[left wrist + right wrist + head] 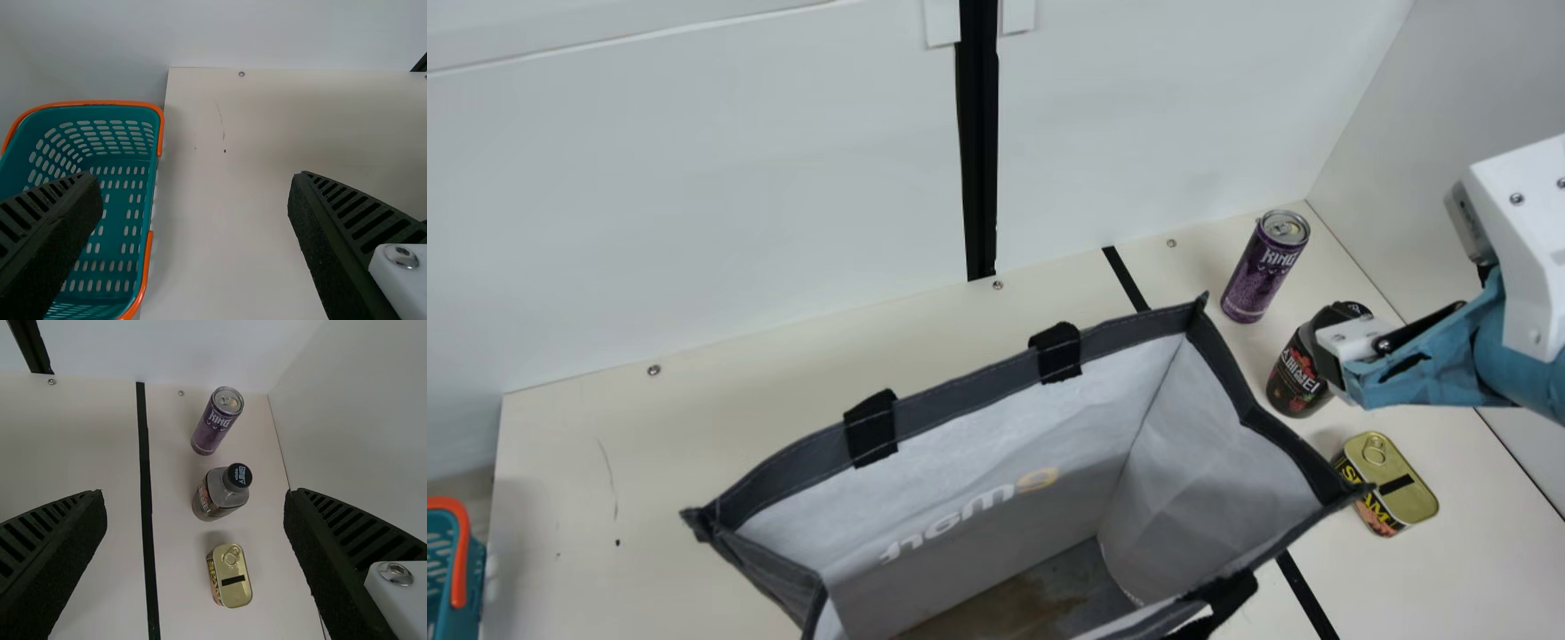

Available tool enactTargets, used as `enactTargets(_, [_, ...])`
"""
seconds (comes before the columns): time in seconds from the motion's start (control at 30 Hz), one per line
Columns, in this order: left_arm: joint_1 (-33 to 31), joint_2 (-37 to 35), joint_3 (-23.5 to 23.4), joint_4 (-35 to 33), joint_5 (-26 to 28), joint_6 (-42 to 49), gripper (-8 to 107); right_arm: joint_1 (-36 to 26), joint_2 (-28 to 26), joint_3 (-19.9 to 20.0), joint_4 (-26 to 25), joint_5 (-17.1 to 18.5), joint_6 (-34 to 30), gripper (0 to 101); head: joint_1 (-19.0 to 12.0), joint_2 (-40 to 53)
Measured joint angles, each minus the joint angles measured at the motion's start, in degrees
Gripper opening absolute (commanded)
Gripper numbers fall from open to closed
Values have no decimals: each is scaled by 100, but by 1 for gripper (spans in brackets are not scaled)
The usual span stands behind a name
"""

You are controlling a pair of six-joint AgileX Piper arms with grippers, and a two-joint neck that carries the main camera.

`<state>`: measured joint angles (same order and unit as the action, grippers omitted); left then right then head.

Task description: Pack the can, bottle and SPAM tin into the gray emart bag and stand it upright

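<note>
Can (pixel 1261 271), bottle (pixel 1291 382) and SPAM tin (pixel 1392 484) stand beside the gray bag (pixel 969 391); I judge the can slick, best gripped mid-body; bottle heavier, below its cap; tin rigid, by its narrow sides; bag soft, rim could snag; right gripper (pixel 195 495) spread wide, empty, side wall near; left gripper (pixel 193 177) wide, empty, beside basket (pixel 155 200).

I see the gray fabric bag (pixel 960 404) at center front. Right, back to front: purple metal can (pixel 1258 274), black-capped bottle (pixel 1291 382), gold SPAM tin (pixel 1400 462).
</note>
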<state>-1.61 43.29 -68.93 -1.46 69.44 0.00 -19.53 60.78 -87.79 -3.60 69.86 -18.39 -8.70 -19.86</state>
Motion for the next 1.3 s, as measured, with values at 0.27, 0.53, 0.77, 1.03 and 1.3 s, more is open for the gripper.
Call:
enactTargets(0.27, [0, 0, 0, 0, 0, 0, 90, -240, -53, 350, -19, -1, 25, 95, 0, -9])
enactTargets(0.53, [0, 0, 0, 0, 0, 0, 90, -473, -95, 687, -30, 6, 97, 95, 0, -9])
enactTargets(0.77, [0, 0, 0, 0, 0, 0, 90, -552, -141, 891, -30, 2, 199, 95, 0, -9])
enactTargets(1.03, [0, 0, 0, 0, 0, 0, 90, -557, -152, 892, -30, -2, 214, 95, 0, -9])
enactTargets(1.3, [0, 0, 0, 0, 0, 0, 90, -557, -152, 892, -30, -2, 214, 95, 0, 0])
